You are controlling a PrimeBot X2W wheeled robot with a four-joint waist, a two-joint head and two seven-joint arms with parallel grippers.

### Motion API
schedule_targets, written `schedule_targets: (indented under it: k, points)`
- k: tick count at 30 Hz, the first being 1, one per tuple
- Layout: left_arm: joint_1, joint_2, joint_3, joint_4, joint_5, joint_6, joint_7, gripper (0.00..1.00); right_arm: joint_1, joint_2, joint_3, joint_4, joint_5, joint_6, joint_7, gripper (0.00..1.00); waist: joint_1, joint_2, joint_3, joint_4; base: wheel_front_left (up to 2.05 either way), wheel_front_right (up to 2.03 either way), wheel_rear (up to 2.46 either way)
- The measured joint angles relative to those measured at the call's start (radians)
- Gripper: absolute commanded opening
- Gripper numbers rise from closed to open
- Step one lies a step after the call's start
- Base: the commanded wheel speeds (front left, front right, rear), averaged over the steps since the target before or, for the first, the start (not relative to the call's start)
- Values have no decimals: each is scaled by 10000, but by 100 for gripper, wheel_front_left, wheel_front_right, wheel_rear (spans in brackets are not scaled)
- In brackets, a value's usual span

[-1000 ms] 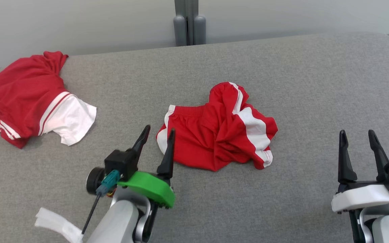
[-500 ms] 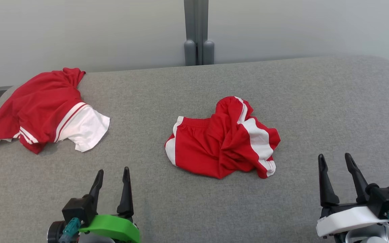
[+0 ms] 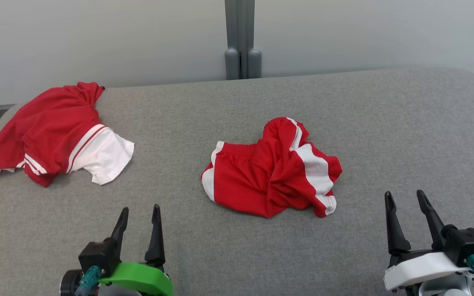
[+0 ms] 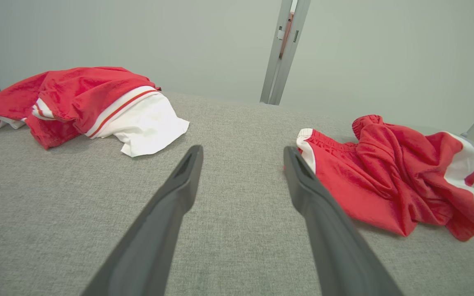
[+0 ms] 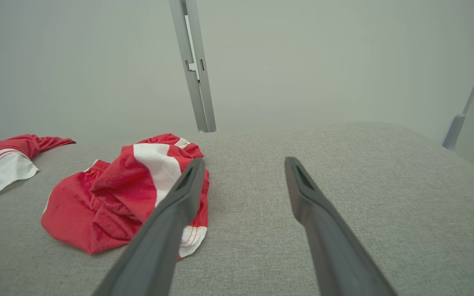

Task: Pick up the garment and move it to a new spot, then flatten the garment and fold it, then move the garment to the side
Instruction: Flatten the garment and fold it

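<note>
- The red shorts [image 3: 270,176], white-striped down the sides, lie bunched near the middle of the grey counter [image 3: 385,123]. Nothing touches them.
- The left claw [image 3: 140,207] hangs released and empty near the counter's front edge, to the left of the shorts and clear of them. The right claw [image 3: 403,192] is also released and empty, well off to their right.
- The step in hand looks like the first pick-up, and I take the shorts to be the target, since they sit between the two arms.
- The gathered waistband [image 3: 233,146] along the shorts' left side is the clearest edge to grip. The left claw could pinch it there, coming in low so that one finger slides under the cloth.
- The right claw would best take the striped heap on the far side. A thin pinch is better, because a deep bite may catch several layers and hinder flattening afterwards.
- Lift both ends together and keep clear of the red-and-white jersey [image 3: 52,131] at the far left.
- The leg openings and hems are lost in the folds, and I cannot tell front from back.
- Both arms are cut off by the head view's bottom edge. The jersey's neck and left edge are hard to make out.
</note>
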Motion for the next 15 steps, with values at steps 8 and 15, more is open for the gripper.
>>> schedule_targets:
  k: [8,15]
  points:
    - [11,-2,-73,161,-40,-2,0,100,2,0,-27,84,-25,0,0,100,0,0,-18,50,0,0,0]
    - [-1,-2,-134,102,-36,-2,0,100,-406,2,73,286,-261,0,0,100,0,0,112,184,0,0,0]
